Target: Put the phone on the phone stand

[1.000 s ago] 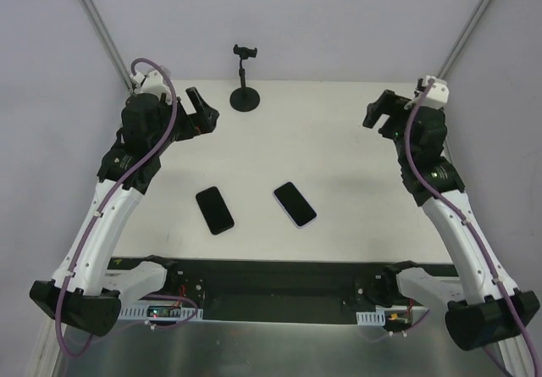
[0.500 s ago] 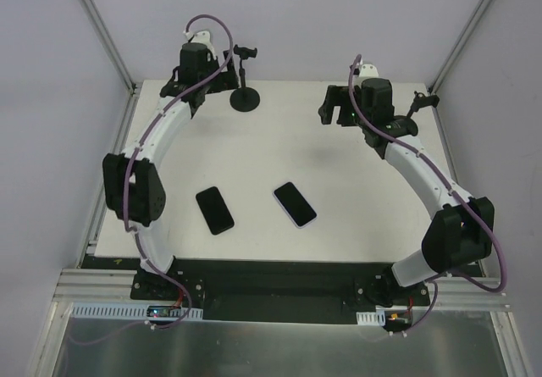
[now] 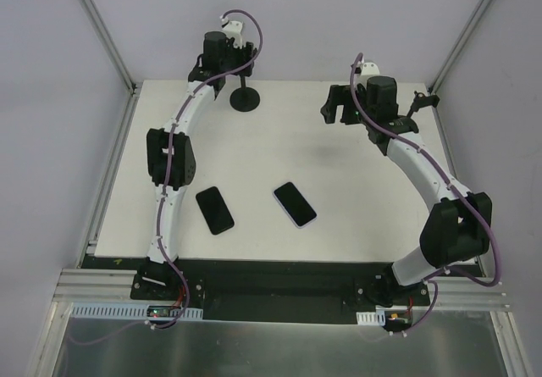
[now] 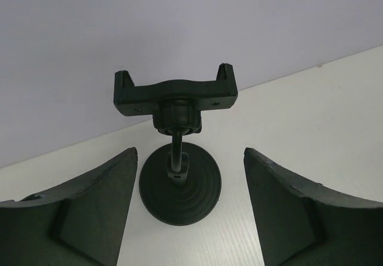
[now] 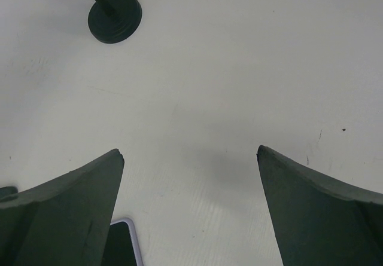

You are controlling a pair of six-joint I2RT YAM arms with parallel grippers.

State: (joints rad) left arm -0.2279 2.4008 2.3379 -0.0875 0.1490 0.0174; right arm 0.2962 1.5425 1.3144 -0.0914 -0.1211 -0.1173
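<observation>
The black phone stand [image 3: 246,98] stands at the back of the white table; in the left wrist view its empty clamp [image 4: 175,92] sits above its round base [image 4: 179,185]. My left gripper [image 3: 230,62] is open just left of the stand, with the stand between its fingers [image 4: 96,206] in the left wrist view. A black phone [image 3: 214,210] and a pale-edged phone [image 3: 295,204] lie flat near the front. My right gripper [image 3: 336,110] is open and empty above the back right of the table. Its view shows the stand's base [image 5: 115,17] and a phone corner [image 5: 122,245].
The table [image 3: 279,152] is walled by grey panels at the back and sides. A small black fixture [image 3: 423,100] sits at the back right edge, behind the right arm. The arm bases stand along the near edge.
The left arm has stretched out to the back and brought its open gripper up to the stand. The right arm swung inward earlier and has barely moved since. The phones have not moved.
</observation>
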